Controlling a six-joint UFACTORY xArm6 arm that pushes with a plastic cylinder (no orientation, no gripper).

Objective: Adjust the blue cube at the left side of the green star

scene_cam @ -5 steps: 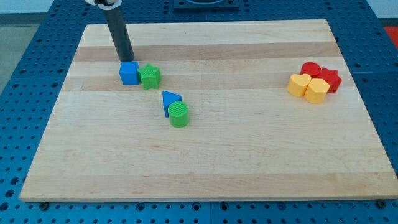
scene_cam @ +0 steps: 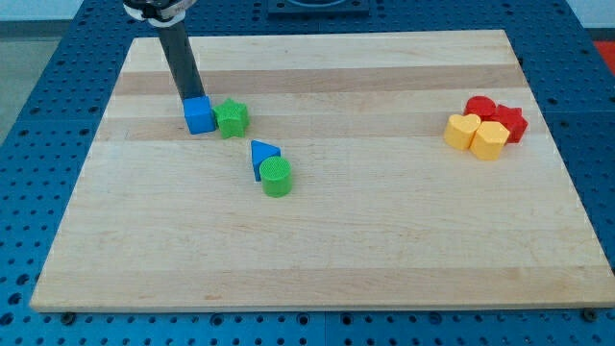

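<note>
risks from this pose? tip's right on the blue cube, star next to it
1. My tip sits at the top-left corner of the blue cube, off-centre, so a push would likely rotate the cube rather than slide it straight.
2. The cube appears to touch the green star on its right; any push toward the view's right probably shoves the star too.
3. A push toward the view's bottom right could run both into the blue triangular block and green cylinder.
</note>
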